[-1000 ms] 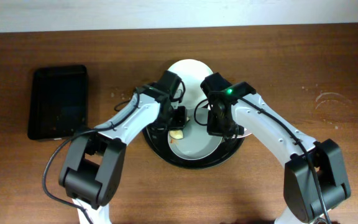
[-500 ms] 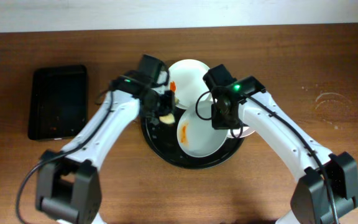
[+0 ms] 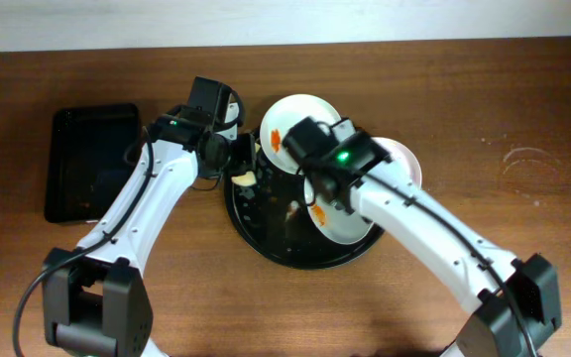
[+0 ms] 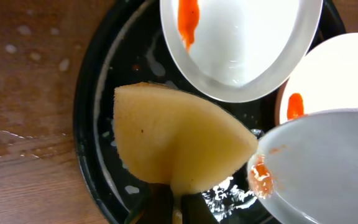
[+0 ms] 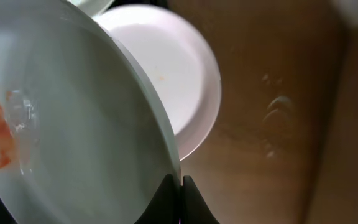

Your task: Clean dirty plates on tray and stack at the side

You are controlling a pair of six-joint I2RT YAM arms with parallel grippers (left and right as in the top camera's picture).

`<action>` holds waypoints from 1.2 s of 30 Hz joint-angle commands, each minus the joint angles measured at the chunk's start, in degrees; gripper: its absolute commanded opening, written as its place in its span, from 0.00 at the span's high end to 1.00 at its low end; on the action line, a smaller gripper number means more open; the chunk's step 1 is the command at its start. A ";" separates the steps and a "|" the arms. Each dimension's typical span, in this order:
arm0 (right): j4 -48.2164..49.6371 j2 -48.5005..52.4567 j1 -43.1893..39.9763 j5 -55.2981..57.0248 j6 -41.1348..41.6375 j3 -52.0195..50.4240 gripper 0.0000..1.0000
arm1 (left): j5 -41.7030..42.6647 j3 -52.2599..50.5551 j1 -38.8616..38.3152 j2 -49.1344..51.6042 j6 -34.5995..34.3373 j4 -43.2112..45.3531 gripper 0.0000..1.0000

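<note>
The round black tray point(image 3: 266, 233) sits mid-table. My left gripper point(image 3: 234, 164) is shut on a yellow sponge point(image 3: 245, 179) over the tray's left rim; the sponge point(image 4: 179, 140) fills the left wrist view above the jaws point(image 4: 173, 205). My right gripper point(image 3: 315, 195) is shut on the rim of a dirty plate point(image 3: 347, 226) and holds it tilted over the tray; the jaws point(image 5: 180, 186) pinch its edge point(image 5: 61, 124). A second dirty plate point(image 3: 295, 121) with an orange smear lies at the tray's far edge point(image 4: 241, 43). A third plate point(image 3: 402, 164) lies at the right point(image 5: 166, 68).
A smaller black rectangular tray point(image 3: 92, 159) lies at the left of the wooden table. Water drops and streaks show on the round tray's floor point(image 4: 129, 68) and on the wood beside it.
My left gripper has moved up and left with the sponge, off the plate. My right arm has risen, carrying the held plate and tilting it.
</note>
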 commanded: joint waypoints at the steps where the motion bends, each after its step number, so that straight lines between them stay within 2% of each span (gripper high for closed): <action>1: 0.52 -1.79 3.78 13.60 0.22 1.36 0.96 | -1.29 0.57 -0.02 -0.50 1.29 -0.17 0.99; 9: 0.31 -1.79 9.55 23.61 0.20 1.36 0.96 | -1.42 0.57 -0.02 -0.50 1.95 -0.94 0.99; 14: 0.37 -1.79 10.19 24.11 0.35 1.36 0.96 | -1.42 0.57 -0.02 -0.50 1.95 -0.94 0.99; 18: 0.48 -1.77 10.10 22.95 3.61 1.36 0.96 | -1.38 0.57 -0.02 -0.50 1.92 -0.94 0.99; 21: 0.46 -1.77 8.87 13.77 8.44 1.36 0.96 | 0.48 0.57 -0.02 -0.50 1.92 -0.90 0.99; 24: 0.50 -1.77 5.33 -0.33 15.93 1.36 0.96 | 3.87 0.57 -0.02 -0.50 1.92 -0.92 0.99; 28: 0.52 -1.79 -1.81 -13.60 18.29 1.42 0.96 | 10.56 0.57 -0.15 -0.50 1.92 -0.90 0.99; 32: 0.57 -1.79 -4.94 -19.28 19.50 1.42 0.96 | 16.35 0.57 -1.29 -0.50 1.95 -0.90 0.99; 36: 2.12 -1.79 -5.70 -23.61 20.41 1.42 0.96 | 17.81 -0.50 -4.79 -0.50 1.92 -0.57 0.99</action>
